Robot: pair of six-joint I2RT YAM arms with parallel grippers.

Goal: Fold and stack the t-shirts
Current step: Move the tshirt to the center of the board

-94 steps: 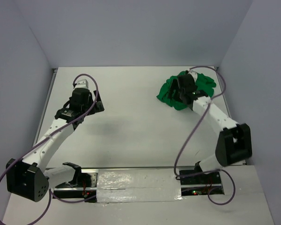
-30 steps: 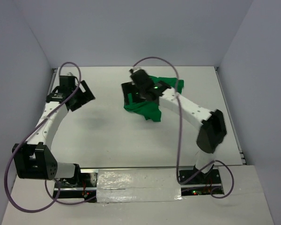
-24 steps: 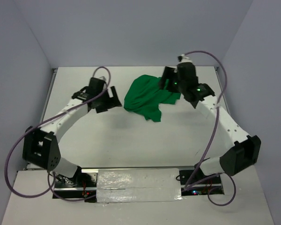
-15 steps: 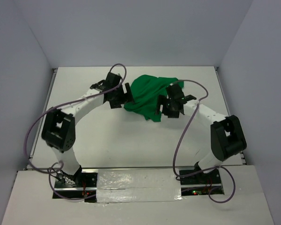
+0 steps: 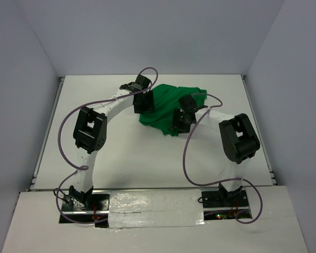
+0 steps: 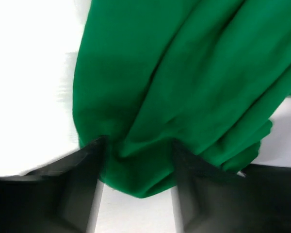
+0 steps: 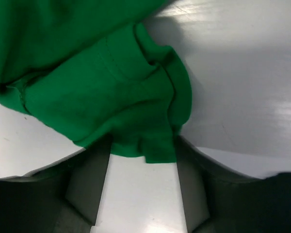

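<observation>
The bright green t-shirt lies crumpled at the back middle of the white table. My left gripper is at the shirt's left edge. In the left wrist view the t-shirt lies below the left gripper fingers, which stand a little over half open and do not yet pinch it. My right gripper is at the shirt's near right hem. In the right wrist view the hem of the t-shirt sits between the right gripper fingertips, which are half closed.
Pale walls close the table in at the back, left and right. A metal rail runs along the left table edge. Both arms arch over the table's middle, with purple cables looping off them.
Both arms have swung in onto the t-shirt, the left to its left edge and the right to its near hem. Both sets of jaws have narrowed from wide open.
</observation>
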